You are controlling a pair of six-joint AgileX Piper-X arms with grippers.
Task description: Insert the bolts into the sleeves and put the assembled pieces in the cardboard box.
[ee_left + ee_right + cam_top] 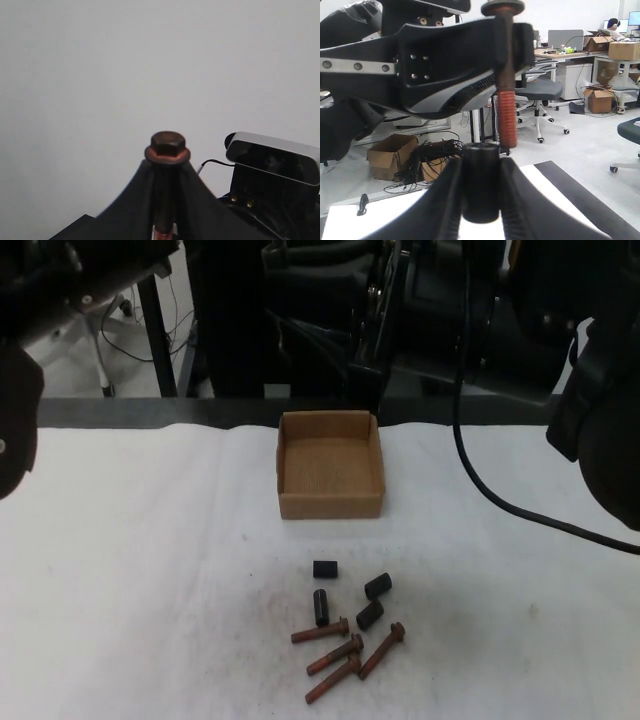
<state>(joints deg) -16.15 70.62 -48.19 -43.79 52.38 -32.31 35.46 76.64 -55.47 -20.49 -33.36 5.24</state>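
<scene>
My left gripper (167, 170) is shut on a copper bolt (167, 147), whose hex head sticks out past the fingertips. My right gripper (480, 172) is shut on a black sleeve (480, 185), held upright. In the right wrist view the left gripper (506, 47) holds the bolt (507, 105) upright, its threaded end just above the sleeve's rim and slightly to one side. On the white cloth lie several loose black sleeves (325, 568) and several copper bolts (335, 654). The cardboard box (283, 465) stands behind them with nothing visible inside it.
The arms' dark bodies hang at the high view's left edge (18, 410) and right edge (600, 420), above the bench. A black cable (500, 502) runs across the cloth on the right. Dark equipment stands behind the bench.
</scene>
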